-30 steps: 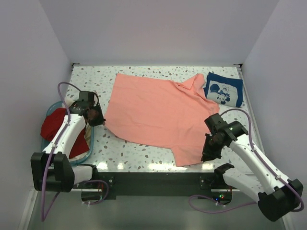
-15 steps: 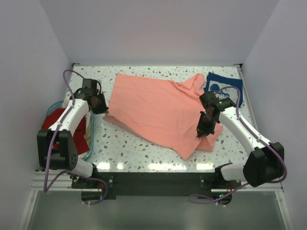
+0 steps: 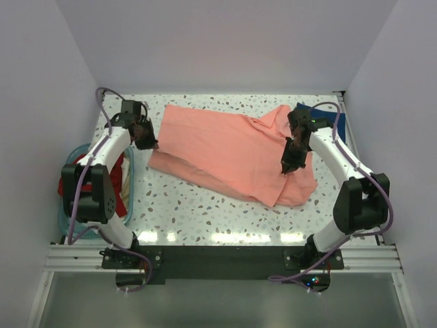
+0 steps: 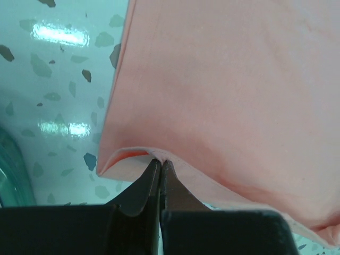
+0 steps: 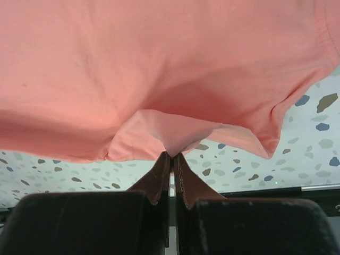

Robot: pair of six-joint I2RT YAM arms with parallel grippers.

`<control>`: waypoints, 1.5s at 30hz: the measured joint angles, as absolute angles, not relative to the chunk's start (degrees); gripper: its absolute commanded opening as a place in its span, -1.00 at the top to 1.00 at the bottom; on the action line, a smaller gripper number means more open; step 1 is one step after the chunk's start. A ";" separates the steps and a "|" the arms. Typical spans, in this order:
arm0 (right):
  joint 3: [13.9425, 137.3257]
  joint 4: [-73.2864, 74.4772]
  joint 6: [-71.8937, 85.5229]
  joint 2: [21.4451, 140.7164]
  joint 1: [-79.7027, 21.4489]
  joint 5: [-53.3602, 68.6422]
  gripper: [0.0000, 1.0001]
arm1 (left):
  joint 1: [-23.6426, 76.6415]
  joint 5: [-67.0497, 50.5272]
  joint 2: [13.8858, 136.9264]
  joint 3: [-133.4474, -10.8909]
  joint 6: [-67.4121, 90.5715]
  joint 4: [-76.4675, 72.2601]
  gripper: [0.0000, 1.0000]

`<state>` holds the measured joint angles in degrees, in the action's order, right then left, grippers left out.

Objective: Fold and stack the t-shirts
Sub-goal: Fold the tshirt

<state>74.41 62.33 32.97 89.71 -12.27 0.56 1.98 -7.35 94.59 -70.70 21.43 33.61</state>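
The salmon-pink t-shirt (image 3: 225, 150) lies across the middle of the table, its near edge folded back over itself. My left gripper (image 3: 145, 137) is shut on the shirt's left hem corner; the left wrist view shows the fingertips pinching the cloth (image 4: 212, 79) at its edge. My right gripper (image 3: 289, 164) is shut on the shirt's near sleeve, lifted above the cloth; the right wrist view shows the pink cloth (image 5: 159, 69) hanging from the jaws. The navy blue t-shirt (image 3: 339, 123) lies folded at the far right, mostly hidden behind the right arm.
The teal basket (image 3: 130, 184) stands at the left edge with a dark red shirt (image 3: 67, 184) and cream cloth in it. Speckled tabletop (image 3: 205, 212) shows in front of the pink shirt. White walls close in the table on three sides.
Both grippers have moved away from me toward the far side, carrying the shirt's near edge with them. The near part of the pink shirt now folds over the rest.
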 measured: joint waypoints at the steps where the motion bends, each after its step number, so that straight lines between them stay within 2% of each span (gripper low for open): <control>1: 75.44 62.39 32.64 90.61 -11.88 0.56 1.00 | 1.98 -7.35 95.29 -71.48 21.43 33.50 1.00; 10: 84.58 62.78 29.80 97.62 -7.29 0.54 1.00 | 1.98 -7.25 101.82 -77.97 21.47 32.93 1.00; 20: 94.72 64.20 26.35 104.57 -2.31 0.73 1.00 | 1.89 -6.13 103.70 -80.29 22.94 32.23 1.00; 30: 98.48 65.14 23.27 108.86 -0.12 2.26 1.00 | 1.50 -5.26 105.32 -80.79 24.51 30.55 1.00; 31: 98.80 65.10 23.03 109.62 -0.12 2.59 1.00 | 1.45 -5.19 106.00 -81.08 24.56 30.44 0.93; 32: 99.11 65.08 22.83 110.45 -0.14 2.74 1.00 | 1.45 -5.10 106.83 -81.58 24.62 30.41 0.62; 34: 99.83 64.99 22.35 112.25 -0.21 3.16 0.99 | 1.45 -4.86 108.36 -82.63 24.60 30.22 0.28; 35: 100.25 65.06 22.13 113.03 -0.21 3.25 0.82 | 1.45 -4.62 109.10 -83.22 24.71 30.15 -0.05; 36: 100.75 65.01 21.96 113.86 -0.10 3.62 0.27 | 1.43 -4.43 109.65 -83.66 24.80 30.00 -0.16; 37: 101.67 65.12 21.76 114.91 0.10 4.05 0.07 | 1.41 -4.29 110.04 -84.12 25.21 29.98 -0.28; 38: 102.35 65.10 21.37 115.46 0.30 4.12 -0.07 | 1.41 -4.27 110.30 -84.53 25.23 29.87 -0.32; 40: 104.07 65.12 20.80 116.68 0.78 4.25 -0.33 | 1.41 -4.36 110.43 -85.21 25.47 29.39 -0.35; 41: 104.71 65.04 20.60 116.86 0.97 4.27 -0.39 | 1.41 -4.51 110.43 -85.52 25.52 29.15 -0.36; 45: 104.95 64.79 20.27 116.25 1.43 4.60 -0.43 | 1.83 -5.32 110.34 -85.58 25.54 27.53 -0.37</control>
<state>104.95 64.79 20.27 116.25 1.43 4.60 1.83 -5.32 110.34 -85.58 25.54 27.53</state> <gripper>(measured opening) 0.713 0.683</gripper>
